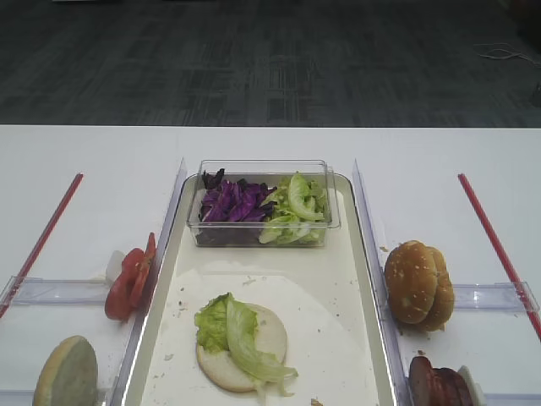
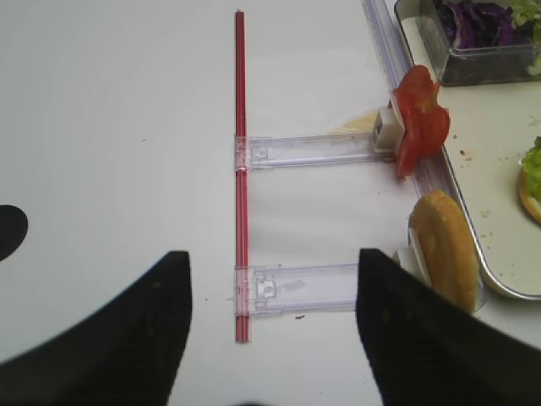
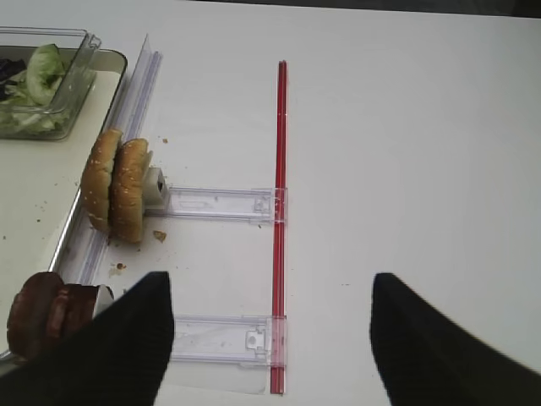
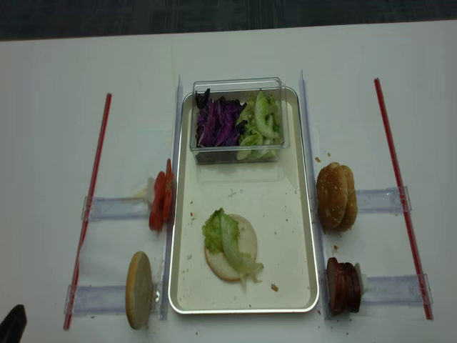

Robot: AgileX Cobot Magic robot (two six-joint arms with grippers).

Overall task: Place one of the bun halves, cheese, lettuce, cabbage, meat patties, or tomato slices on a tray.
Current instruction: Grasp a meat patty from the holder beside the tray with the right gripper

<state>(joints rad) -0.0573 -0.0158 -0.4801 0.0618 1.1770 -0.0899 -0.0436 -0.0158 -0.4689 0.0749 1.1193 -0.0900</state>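
On the rimmed tray (image 4: 300,236), crinkled lettuce (image 4: 227,239) drapes a round bun half (image 4: 239,263).

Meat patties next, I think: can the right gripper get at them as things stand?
Probably yes: the right gripper hangs open beside the meat patties, which stand on edge outside the tray with nothing between.
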